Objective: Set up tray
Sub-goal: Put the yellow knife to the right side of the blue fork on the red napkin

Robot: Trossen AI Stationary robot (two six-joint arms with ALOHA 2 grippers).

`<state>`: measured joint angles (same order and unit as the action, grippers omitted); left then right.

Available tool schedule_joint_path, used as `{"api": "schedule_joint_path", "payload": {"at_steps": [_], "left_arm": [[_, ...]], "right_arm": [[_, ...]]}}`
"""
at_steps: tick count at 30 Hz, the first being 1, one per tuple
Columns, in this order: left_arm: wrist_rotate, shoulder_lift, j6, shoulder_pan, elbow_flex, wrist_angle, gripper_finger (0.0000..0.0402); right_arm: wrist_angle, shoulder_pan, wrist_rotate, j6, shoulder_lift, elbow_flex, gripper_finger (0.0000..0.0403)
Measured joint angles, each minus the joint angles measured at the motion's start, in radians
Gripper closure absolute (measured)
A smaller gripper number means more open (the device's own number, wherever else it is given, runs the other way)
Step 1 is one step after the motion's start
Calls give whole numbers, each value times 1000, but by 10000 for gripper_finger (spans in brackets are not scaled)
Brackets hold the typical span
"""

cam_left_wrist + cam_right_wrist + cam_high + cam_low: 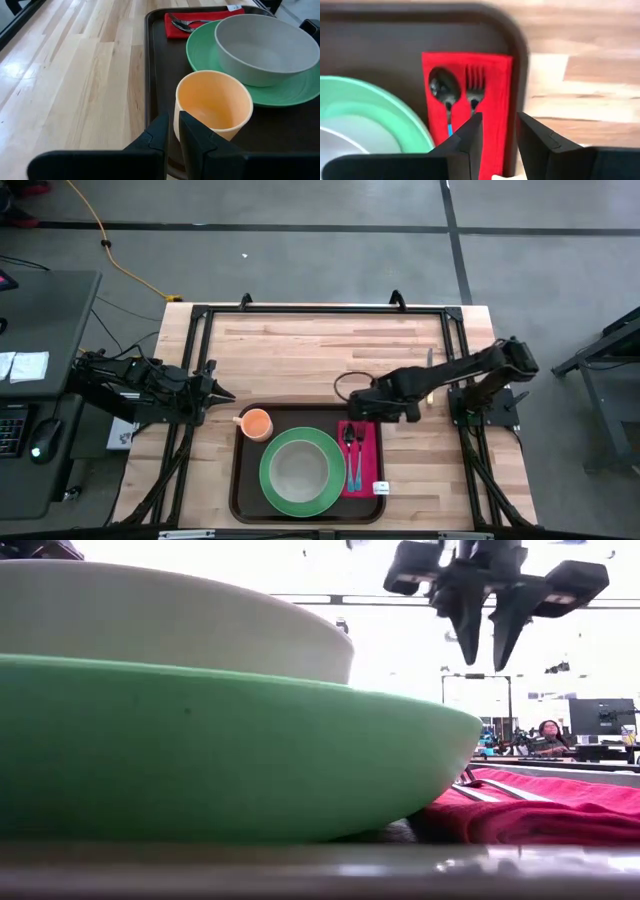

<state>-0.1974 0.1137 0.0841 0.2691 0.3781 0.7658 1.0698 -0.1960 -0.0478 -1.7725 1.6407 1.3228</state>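
- Dark brown plastic tray (238, 480) sat at the near-middle of the wooden table (300, 350), already loaded: green plate (272, 490) w/ a grey bowl (260, 47) on it, orange cup (256, 423) in the far-left corner, red napkin (364, 455) along the right side w/ spoon (349, 442) and fork (360, 450) side by side on top.
- Judgement: setup looked nearly or fully done; step in hand seemed to be clearing the arms off w/o disturbing anything.
- To do it well: lift the right arm straight up before pulling back, so the fingers don't snag the napkin or nudge the cutlery; draw the left arm back away from the cup, not sideways, so the cup isn't tipped.
- Right gripper (497, 132) hovered above the napkin's far end, near the tray's far-right corner; jaws parted a moderate gap, nothing between them, clear of the cloth in the low view.
- Left gripper (172, 131) was well above the table just outside the tray's far-left corner, short of the cup; fingers only a narrow slit apart, holding nothing. Neither tip touched the cup wall.
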Motion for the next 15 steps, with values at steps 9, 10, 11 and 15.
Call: {"api": "schedule_joint_path", "payload": {"at_steps": [9, 10, 11, 15], "left_arm": [[0, 0, 0, 0, 0, 0, 328], [0, 0, 0, 0, 0, 0, 328], [0, 0, 0, 0, 0, 0, 328], [-1, 0, 3, 0, 0, 0, 328]], "right_arm": [[155, 6, 139, 27, -110, 0, 308], [174, 9, 151, 31, -119, 0, 308], [192, 13, 160, 41, -128, 0, 308], [244, 34, 185, 72, -159, 0, 308]]}}
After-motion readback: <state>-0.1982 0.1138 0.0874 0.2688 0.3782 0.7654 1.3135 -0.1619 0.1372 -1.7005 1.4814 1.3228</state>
